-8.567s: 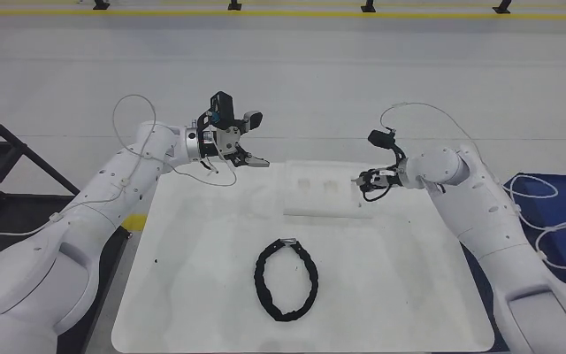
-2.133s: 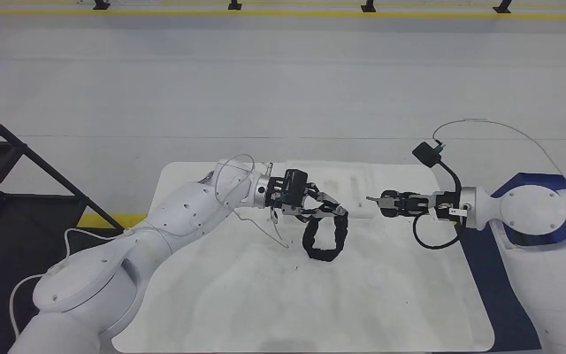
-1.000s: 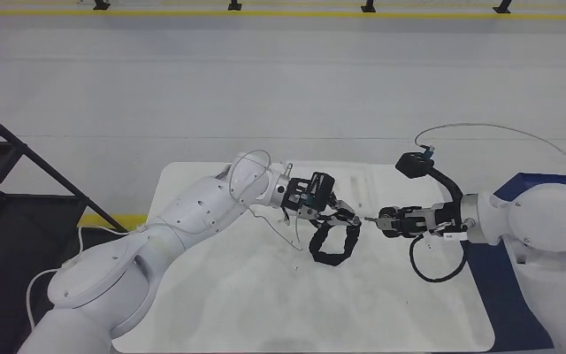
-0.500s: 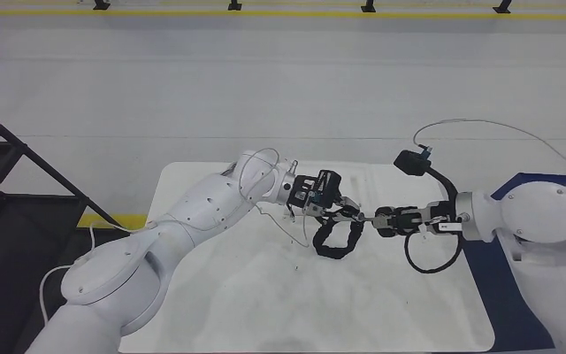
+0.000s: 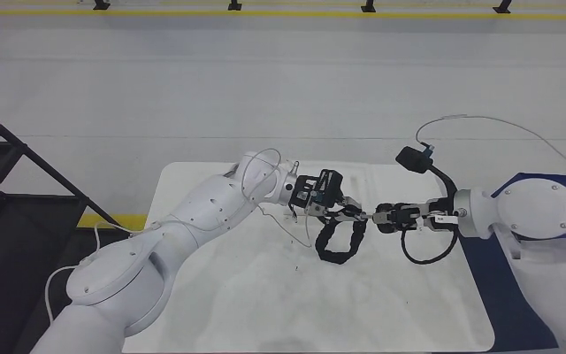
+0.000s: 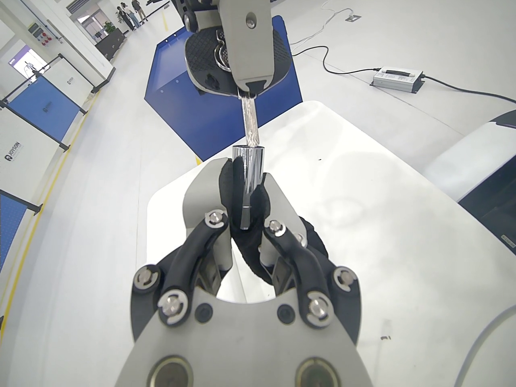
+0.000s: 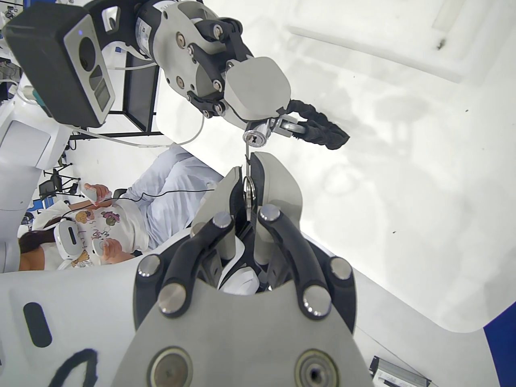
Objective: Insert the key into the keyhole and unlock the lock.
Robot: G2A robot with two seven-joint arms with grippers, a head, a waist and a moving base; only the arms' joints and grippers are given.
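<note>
Mid-frame in the top view, the left gripper (image 6: 242,175) squeezes the shiny round silver lock (image 6: 250,165) and the right gripper (image 7: 250,167) pinches the thin silver key (image 6: 250,122) at its keyhole (image 7: 254,137); a tilt could jam it.

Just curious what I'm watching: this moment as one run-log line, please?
left gripper: shut on lock | right gripper: shut on key | key tip at keyhole, depth unclear | lock held above table

White arms (image 5: 195,221), grey pincer (image 6: 245,175), black linkages (image 6: 181,248), silver screws (image 6: 171,308).
</note>
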